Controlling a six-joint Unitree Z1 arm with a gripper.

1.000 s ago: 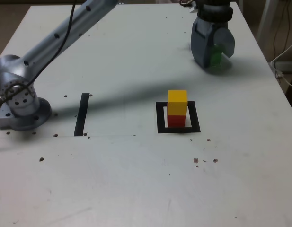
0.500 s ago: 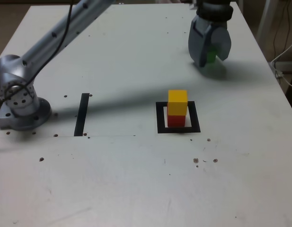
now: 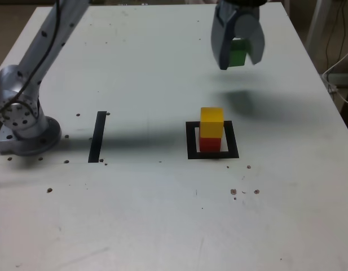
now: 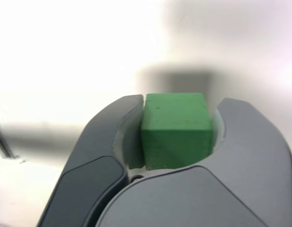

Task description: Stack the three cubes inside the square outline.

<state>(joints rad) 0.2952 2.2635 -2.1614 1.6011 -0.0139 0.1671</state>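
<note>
The green cube (image 3: 238,55) is being gripped between the 2 jaws of the end effector (image 3: 237,56), which are closed tight against its sides, and it is being held in the air above the bench (image 3: 162,214), clear of its own shadow. Nearer the camera, the yellow cube (image 3: 211,122) is being carried on the red cube (image 3: 210,144) inside the square outline (image 3: 190,141). A black tape strip (image 3: 97,136) is lying well apart, toward the exterior view's left.

Bright, wrist view background overexposed, blurred
</note>
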